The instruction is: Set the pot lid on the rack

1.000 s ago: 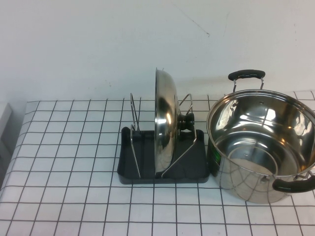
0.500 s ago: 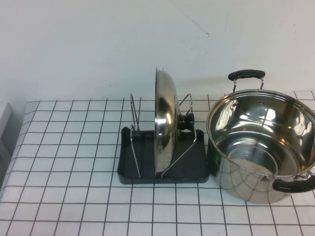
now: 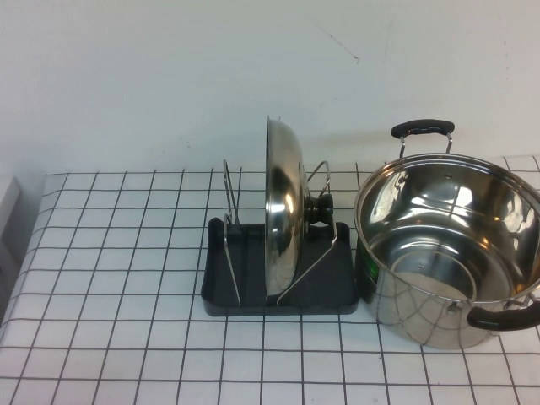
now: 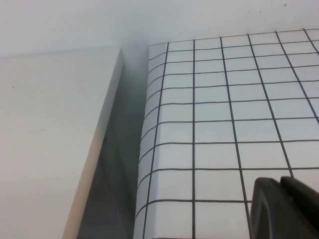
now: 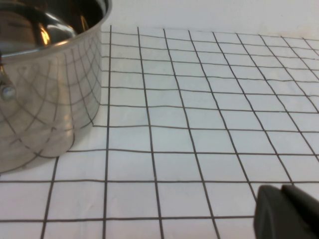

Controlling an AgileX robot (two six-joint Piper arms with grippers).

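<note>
The pot lid [image 3: 285, 211] stands upright, wedged between the rack [image 3: 278, 291] wires; left gripper [image 4: 284, 209] and right gripper [image 5: 286, 211] sit well away from it, both closed and empty

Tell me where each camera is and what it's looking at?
High view: raised on the robot's side, looking down at the pot lid standing in the rack beside the pot; no arms show.
Left wrist view: on the left arm, facing the table's edge; left claw tip shows.
Right wrist view: on the right arm, facing the pot; right claw tip shows.
High and right wrist views share the pot.
</note>
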